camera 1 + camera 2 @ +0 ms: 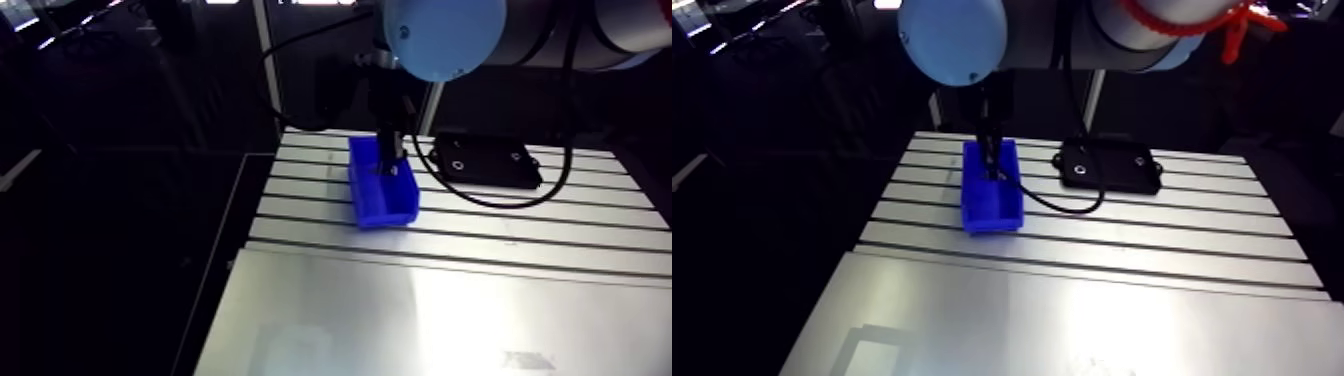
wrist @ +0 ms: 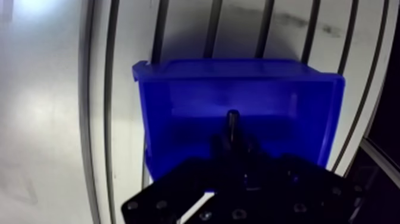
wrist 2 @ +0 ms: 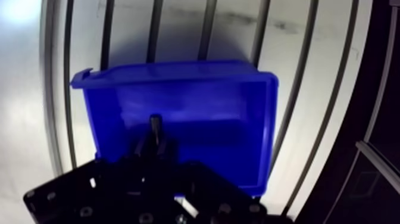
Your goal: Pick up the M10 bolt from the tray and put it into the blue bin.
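My tool (image 2: 233,152) pinches the bolt (image 2: 233,121) by its near end. The far end juts ahead of the tool, over the bin (image 2: 178,107) below. Judged stiff, dense, slick steel. Hold across the shank or head, squarely, or it pivots.

Slotted aluminium table (image 1: 560,215), dim surroundings
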### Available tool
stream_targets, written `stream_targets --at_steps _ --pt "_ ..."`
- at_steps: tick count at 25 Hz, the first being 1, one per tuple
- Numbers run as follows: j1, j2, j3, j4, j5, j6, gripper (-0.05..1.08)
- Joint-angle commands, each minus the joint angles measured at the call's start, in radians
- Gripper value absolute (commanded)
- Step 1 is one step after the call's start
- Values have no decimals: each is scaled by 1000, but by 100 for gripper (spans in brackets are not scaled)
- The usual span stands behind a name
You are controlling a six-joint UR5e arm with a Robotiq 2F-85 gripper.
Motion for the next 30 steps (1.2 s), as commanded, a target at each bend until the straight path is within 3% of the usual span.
stream_targets --at_steps 1,5,11,25,30 --pt "0 33 7 -27 -2 0 102" --pt "-1 48 11 -30 -2 0 102" --pt "-1 67 15 -68 -15 9 102" --pt "0 70 30 -71 -15 9 99" --pt "0 70 28 -71 -15 9 87"
